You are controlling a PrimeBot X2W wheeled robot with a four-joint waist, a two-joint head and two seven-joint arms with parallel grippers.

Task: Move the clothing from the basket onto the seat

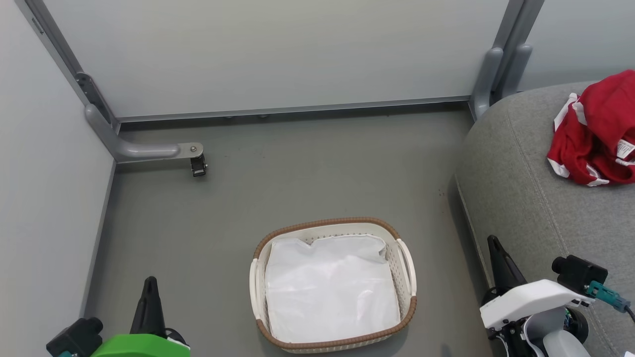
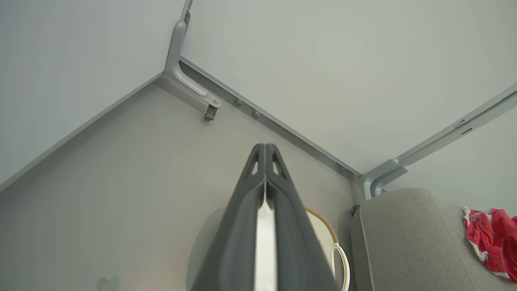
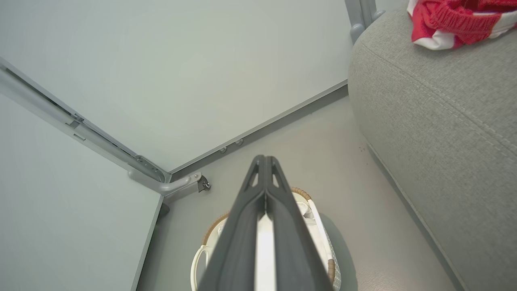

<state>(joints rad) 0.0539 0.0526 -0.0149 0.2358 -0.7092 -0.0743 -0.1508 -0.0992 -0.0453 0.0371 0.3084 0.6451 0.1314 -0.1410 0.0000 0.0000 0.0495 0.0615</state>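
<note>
Clothing (image 1: 595,131) heaped on the seat (image 1: 516,198), far right.
Basket (image 1: 327,222) on the floor (image 1: 248,198) holds a white liner (image 1: 330,290); left jaws and right jaws both pressed together, empty.

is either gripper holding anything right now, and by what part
Nothing is held. The left gripper and right gripper have jaws shut and empty; the clothing lies on the seat.

basket (image 1: 329,222) sitting on the floor (image 1: 297,173), centre, with a liner sheet (image 1: 330,290) lying in it. seat (image 1: 516,198) standing right of the basket, apart from it. clothing (image 1: 595,134) lying on the seat, further back. partition panels (image 1: 278,54) standing behind and left. left gripper (image 1: 150,282) hanging left of the basket, right gripper (image 1: 493,243) at the seat's near edge.
</note>
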